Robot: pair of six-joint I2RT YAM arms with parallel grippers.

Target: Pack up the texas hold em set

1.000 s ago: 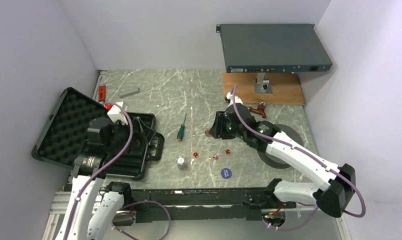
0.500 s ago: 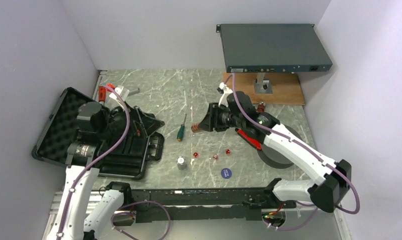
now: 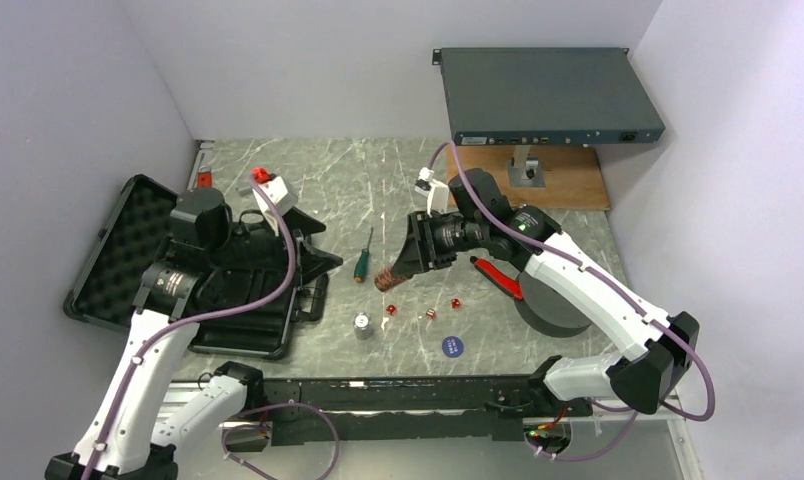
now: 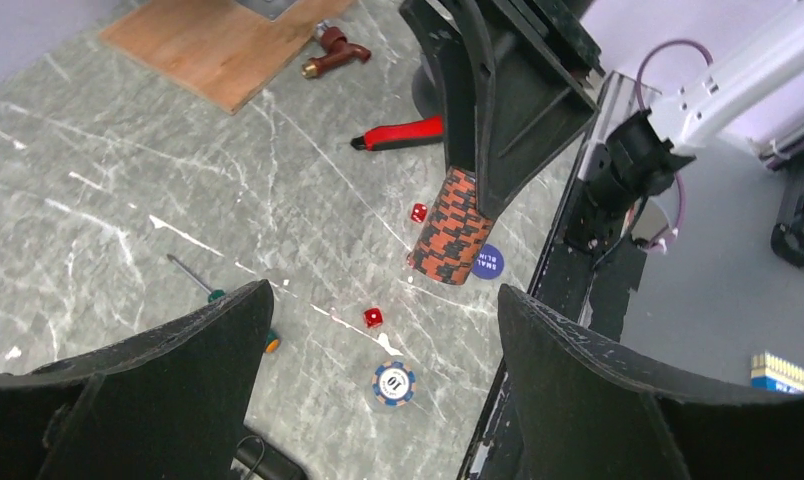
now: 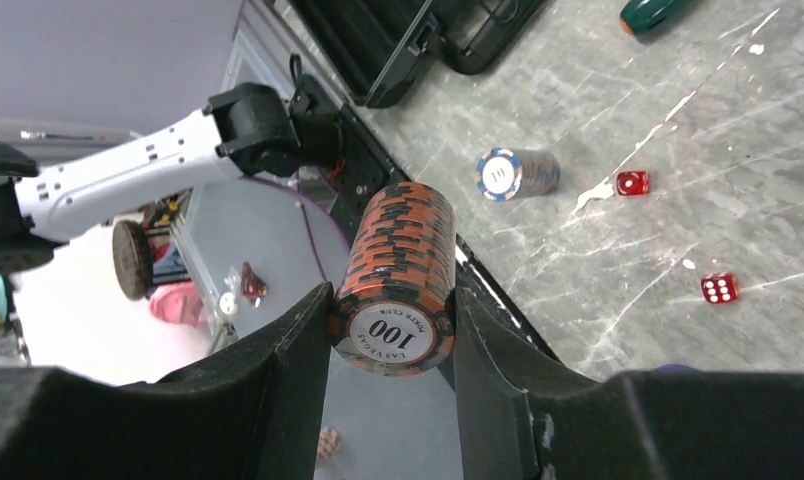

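The black briefcase (image 3: 108, 270) lies open at the left, its foam lid tipped back. My right gripper (image 3: 390, 274) is shut on an orange-and-black chip stack (image 5: 398, 270), held tilted above the table near the screwdriver. My left gripper (image 4: 383, 300) hangs open and empty just right of the case, looking down on a short blue chip stack (image 4: 394, 382) and a red die (image 4: 374, 317). More red dice (image 3: 430, 315) and the blue round button (image 3: 452, 346) lie on the table in front of the right gripper.
A green-handled screwdriver (image 3: 363, 262) lies between the case and the right gripper. A large grey disc (image 3: 553, 305) and a red-handled tool (image 3: 498, 278) sit under the right arm. A grey rack unit (image 3: 548, 95) stands on a wooden board (image 3: 568, 185) at the back.
My right gripper has carried the orange chip stack leftward and toward the front. The left arm has risen out of the case and swung its open jaws to the right.
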